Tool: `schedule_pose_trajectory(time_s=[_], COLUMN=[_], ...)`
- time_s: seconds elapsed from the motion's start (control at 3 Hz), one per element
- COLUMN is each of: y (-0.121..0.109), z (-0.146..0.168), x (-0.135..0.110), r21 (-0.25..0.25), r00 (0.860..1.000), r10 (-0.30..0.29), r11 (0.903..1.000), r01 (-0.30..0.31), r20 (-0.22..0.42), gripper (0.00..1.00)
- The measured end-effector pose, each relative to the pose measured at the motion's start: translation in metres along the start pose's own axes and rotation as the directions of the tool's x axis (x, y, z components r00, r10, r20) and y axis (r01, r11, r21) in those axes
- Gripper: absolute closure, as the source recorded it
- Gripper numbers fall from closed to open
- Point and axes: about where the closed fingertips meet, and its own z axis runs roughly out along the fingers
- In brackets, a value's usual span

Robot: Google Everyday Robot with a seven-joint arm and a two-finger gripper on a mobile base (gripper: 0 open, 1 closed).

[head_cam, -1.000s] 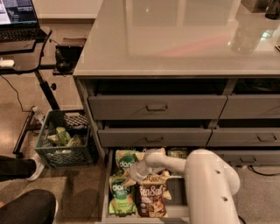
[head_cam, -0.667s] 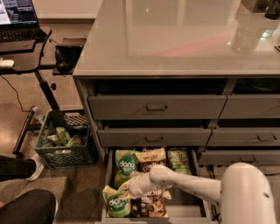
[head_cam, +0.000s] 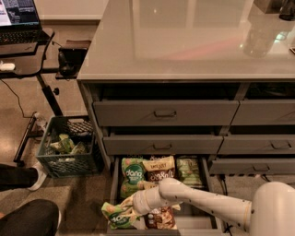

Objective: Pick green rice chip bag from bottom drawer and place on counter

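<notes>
Drawer front: the gripper (head_cam: 131,204) sits at the bottom drawer's (head_cam: 114,184) left corner, touching the tilted green rice chip bag (head_cam: 117,215); it grips the bag.
Drawer back: 1 more dang bag (head_cam: 132,171) lies flat.
Top: the counter (head_cam: 184,41), glossy.

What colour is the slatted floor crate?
Crate dark green, camera view; gripper at front crinkly green bag in bottom drawer.

Brown polished floor (head_cam: 18,124), green crate (head_cam: 64,166) on it, black desk (head_cam: 27,62) with laptop (head_cam: 18,11) behind crate, gripper (head_cam: 131,205) low right of crate
</notes>
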Motion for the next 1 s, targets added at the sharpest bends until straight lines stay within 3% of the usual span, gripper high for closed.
schedule_pose_trajectory(time_s=[0.67, 1.0], y=[-0.068, -0.090], z=[-0.045, -0.088], x=[0.000, 0.004], r21=[0.079, 0.133], r00=[0.992, 0.995], r10=[-0.012, 0.005], r11=[0.9968, 0.9910], r01=[0.002, -0.018], r20=[0.128, 0.101], gripper=[1.00, 1.00])
